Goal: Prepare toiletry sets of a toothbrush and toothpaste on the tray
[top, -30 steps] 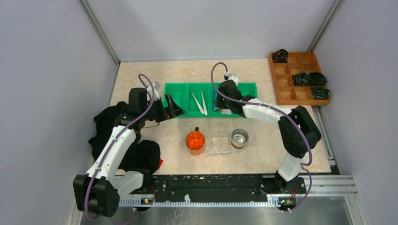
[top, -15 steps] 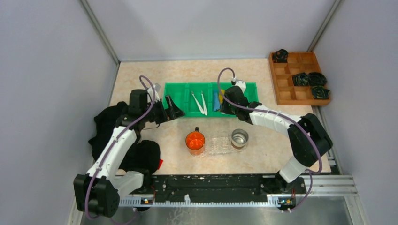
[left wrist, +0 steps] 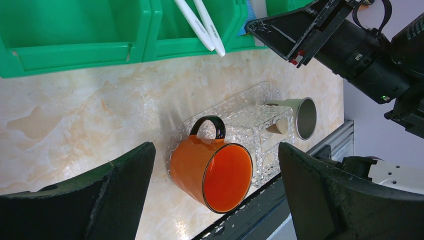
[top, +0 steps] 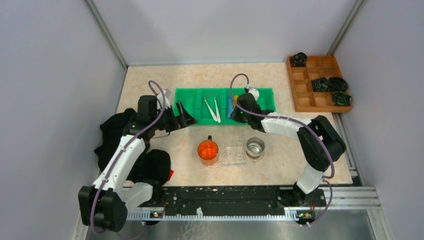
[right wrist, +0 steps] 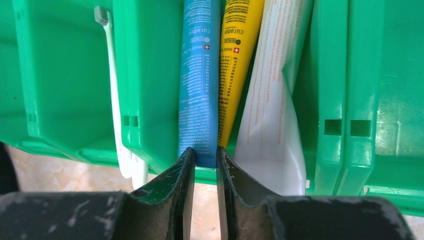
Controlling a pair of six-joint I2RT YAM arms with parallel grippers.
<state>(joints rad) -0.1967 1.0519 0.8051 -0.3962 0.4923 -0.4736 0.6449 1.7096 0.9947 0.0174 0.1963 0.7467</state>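
Two white toothbrushes [top: 212,109] [left wrist: 200,25] lie in the green bin's [top: 225,91] middle compartment. Beside them lie the blue toothpaste [right wrist: 200,75], a yellow one [right wrist: 237,60] and a white one [right wrist: 272,110]. My right gripper [right wrist: 205,157] [top: 234,113] is shut on the blue tube's near end at the bin's front wall. The clear tray [top: 232,155] [left wrist: 250,125] sits in front of the bin. My left gripper [left wrist: 215,150] [top: 182,114] hangs wide open above the table left of the tray, holding nothing.
An orange mug [top: 208,150] [left wrist: 215,172] stands on the tray's left end and a metal cup [top: 255,147] [left wrist: 305,117] at its right end. A wooden compartment box [top: 306,92] with black items is at the far right. Black cloth [top: 120,145] lies under the left arm.
My right gripper swung right with its jaws wider, then came back and closed on the blue tube's end. The left arm has not moved.
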